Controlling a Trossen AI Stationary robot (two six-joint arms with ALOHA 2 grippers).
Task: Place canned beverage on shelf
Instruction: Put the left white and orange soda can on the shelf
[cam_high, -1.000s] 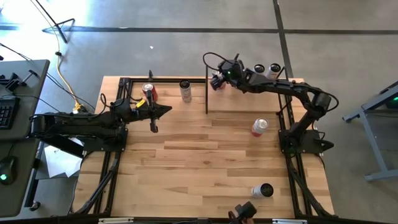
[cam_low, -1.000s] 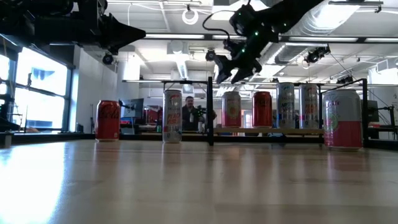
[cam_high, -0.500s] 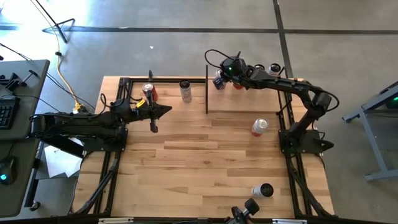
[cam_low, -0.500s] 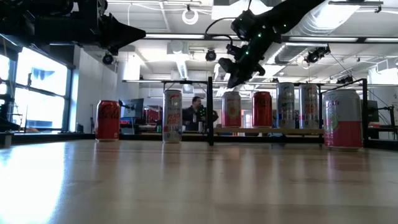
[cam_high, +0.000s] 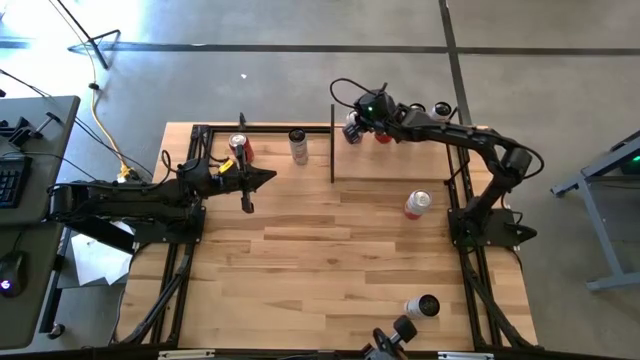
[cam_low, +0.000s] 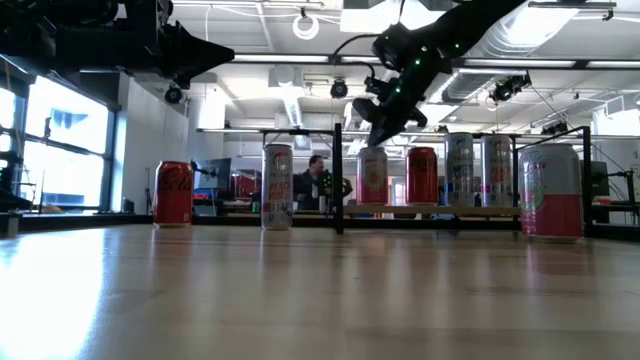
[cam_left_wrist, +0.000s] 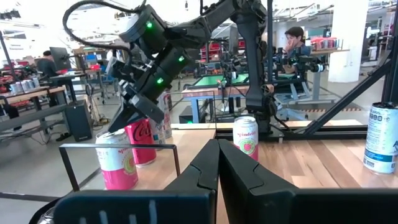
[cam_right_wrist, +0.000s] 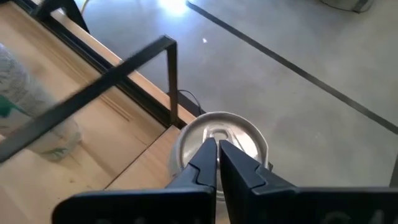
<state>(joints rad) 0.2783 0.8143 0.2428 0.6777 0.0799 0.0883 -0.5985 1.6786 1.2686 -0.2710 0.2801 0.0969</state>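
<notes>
The shelf (cam_high: 400, 165) is a light-wood plank at the table's far right, with a black upright plate (cam_high: 332, 150) at its left end. Several cans stand upright on it (cam_low: 421, 176); the leftmost is a pink can (cam_left_wrist: 118, 162). My right gripper (cam_right_wrist: 216, 144) is shut and points down right over this can's silver lid (cam_right_wrist: 239, 134). It also shows in the low view (cam_low: 375, 138). My left gripper (cam_left_wrist: 217, 146) is shut on nothing and hovers over the table's left part (cam_high: 270, 177), pointing toward the shelf. My right gripper's shut fingertips come from above, slanting down, onto the middle of the pink can's lid (cam_right_wrist: 205, 134). Whether they touch the lid, I cannot tell. The can stands upright on the shelf.
A red can (cam_high: 238, 148) and a white can (cam_high: 298, 145) stand at the table's far edge, left of the shelf's plate. A pink-and-white can (cam_high: 417, 203) stands in front of the shelf, and another can (cam_high: 423, 306) stands near the front right. People sit in the room beyond.
My right gripper has shut from wide open. It has also moved a little toward the table's far right and sunk toward the pink can's top. The cans have stayed in place.
</notes>
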